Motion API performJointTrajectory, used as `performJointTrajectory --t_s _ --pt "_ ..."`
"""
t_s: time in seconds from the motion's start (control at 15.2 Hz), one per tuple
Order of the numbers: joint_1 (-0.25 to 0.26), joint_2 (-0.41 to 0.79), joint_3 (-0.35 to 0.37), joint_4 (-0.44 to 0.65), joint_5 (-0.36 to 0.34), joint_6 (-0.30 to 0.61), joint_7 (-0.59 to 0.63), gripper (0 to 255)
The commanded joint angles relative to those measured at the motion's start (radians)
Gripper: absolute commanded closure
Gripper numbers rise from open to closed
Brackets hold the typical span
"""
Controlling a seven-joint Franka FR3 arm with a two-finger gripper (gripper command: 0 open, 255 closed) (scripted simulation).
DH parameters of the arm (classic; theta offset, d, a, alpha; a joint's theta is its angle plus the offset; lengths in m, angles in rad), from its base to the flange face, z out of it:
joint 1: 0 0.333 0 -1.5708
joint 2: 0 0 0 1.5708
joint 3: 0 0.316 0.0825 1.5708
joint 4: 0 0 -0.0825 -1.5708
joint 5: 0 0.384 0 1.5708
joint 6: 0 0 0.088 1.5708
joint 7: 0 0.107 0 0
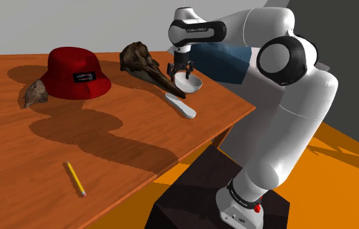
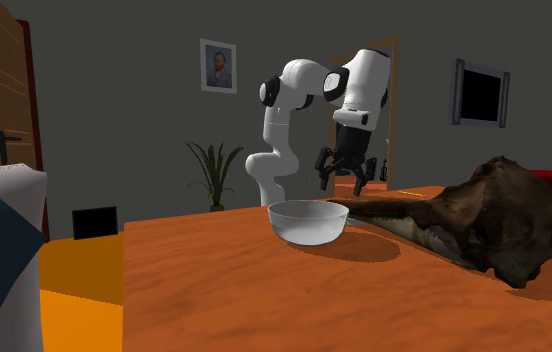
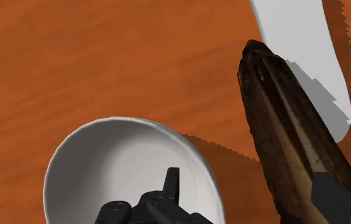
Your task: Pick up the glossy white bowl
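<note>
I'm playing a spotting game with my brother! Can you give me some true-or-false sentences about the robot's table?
1. The hat is red. True.
2. The gripper is squeezing the white bowl. False: its fingers stand open above the bowl, which sits on the table.
3. The yellow pencil lies inside the bowl. False: it lies on the table, far from the bowl.
4. The brown skull has a long beak lying beside the bowl. True.
</note>
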Motion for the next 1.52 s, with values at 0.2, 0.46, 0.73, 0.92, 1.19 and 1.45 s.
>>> performJointTrajectory --t_s 0.2,0.46,0.73,0.92,1.19,1.45 --pt "-0.02 0.181 -0.024 0.211 -0.02 -0.027 0.008 0" --pt "-0.02 0.191 -0.024 0.171 -0.021 0.022 0.017 0" --pt "-0.021 0.202 -0.024 0.139 -0.022 0.064 0.025 0" --pt "-0.019 0.221 -0.023 0.168 -0.02 0.054 0.026 255" --pt "-0.017 0.223 -0.022 0.196 -0.018 0.027 0.024 255" --pt "-0.021 0.202 -0.024 0.139 -0.022 0.064 0.025 255"
